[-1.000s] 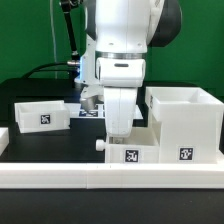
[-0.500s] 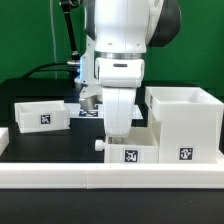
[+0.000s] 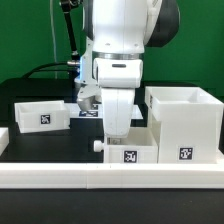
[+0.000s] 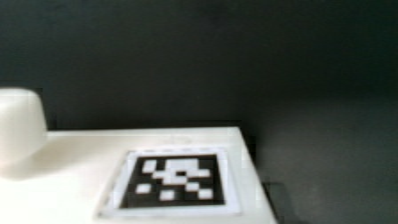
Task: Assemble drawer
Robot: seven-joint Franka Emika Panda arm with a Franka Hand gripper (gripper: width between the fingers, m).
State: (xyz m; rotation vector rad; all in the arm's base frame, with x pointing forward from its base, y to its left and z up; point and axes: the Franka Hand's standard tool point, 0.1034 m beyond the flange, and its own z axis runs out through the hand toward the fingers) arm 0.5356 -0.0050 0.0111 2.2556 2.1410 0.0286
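Observation:
My gripper hangs straight down over a small white tray with a knob, at the front middle of the exterior view. Its fingertips dip behind the tray's near wall, so I cannot tell how the jaws stand. In the wrist view the tray's tagged face and its knob fill the lower part, and no fingers show. The tall hollow box shell stands touching the tray on the exterior view's right. A second tray sits apart on the exterior view's left.
A long low white rail runs along the front, just before the tray and the shell. The marker board lies behind the arm. Cables hang at the back left.
The gripper has shifted slightly toward the exterior view's left. The left tray has not moved.

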